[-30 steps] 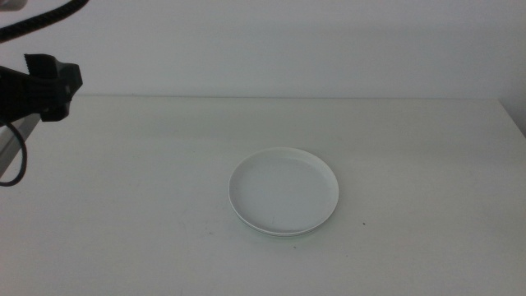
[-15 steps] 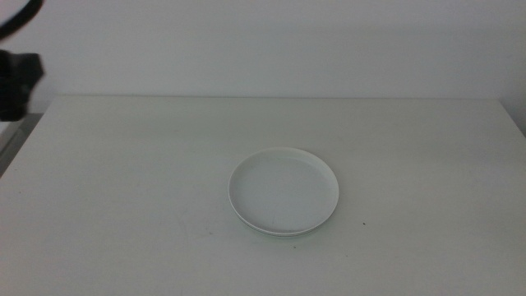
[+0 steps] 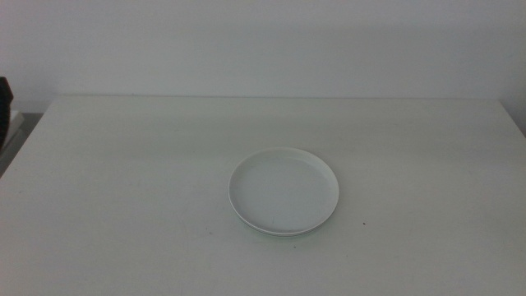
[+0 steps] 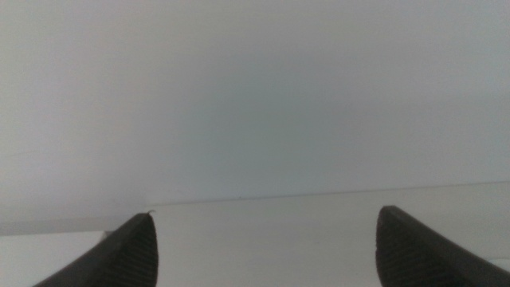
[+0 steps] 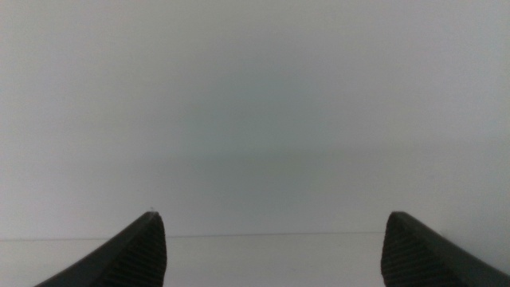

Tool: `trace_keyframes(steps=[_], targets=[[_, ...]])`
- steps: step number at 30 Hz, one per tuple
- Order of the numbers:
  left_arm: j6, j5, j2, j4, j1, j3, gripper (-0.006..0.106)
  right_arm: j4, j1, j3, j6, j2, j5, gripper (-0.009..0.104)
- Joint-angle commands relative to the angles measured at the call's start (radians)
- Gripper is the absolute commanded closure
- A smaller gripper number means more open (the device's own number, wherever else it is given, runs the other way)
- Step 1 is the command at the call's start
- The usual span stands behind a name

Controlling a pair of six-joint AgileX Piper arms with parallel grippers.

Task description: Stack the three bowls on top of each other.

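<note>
- A white table [image 3: 123, 181] stood before a plain wall, and the bowls [image 3: 283, 191] sat nested in one pile near its middle.
- The top bowl was white; beneath it only thin slivers of rim showed at the near edge, too faint to count or colour.
- The left gripper [image 4: 263, 243] was pulled up and away from the pile, its jaws wide apart and holding nothing; only table edge and wall lay ahead of it.
- The right gripper [image 5: 275, 243] was likewise spread wide and empty, facing the wall, with the bowls nowhere before it.
- The right gripper did not appear in the overhead view; a dark scrap at that view's left edge was the edge of the left gripper.
- Judging by the single pile, the stacking looked finished, and nothing more than resting the arms seemed called for.
</note>
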Motion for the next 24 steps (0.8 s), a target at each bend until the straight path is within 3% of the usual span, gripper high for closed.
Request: trace_keyframes(steps=[1, 9, 16, 21, 24], targets=[[0.004, -0.019, -0.004, 0.011, 0.002, 0.002, 0.007, -0.010, -0.009, 0.005, -0.005, -0.002, -0.014, 0.002], [0.004, -0.026, -0.016, 0.041, 0.002, 0.030, 0.007, -0.010, -0.009, 0.005, -0.002, -0.002, -0.008, 0.002], [0.004, -0.038, -0.204, 0.041, 0.000, 0.215, 0.007, -0.010, -0.009, 0.042, -0.002, -0.035, -0.008, 0.002], [0.004, -0.046, -0.419, 0.041, 0.000, 0.410, 0.007, -0.149, -0.009, 0.246, -0.002, -0.188, -0.027, 0.002], [0.004, -0.046, -0.548, 0.041, 0.000, 0.511, 0.007, -0.161, -0.009, 0.397, -0.002, -0.305, -0.040, 0.002]])
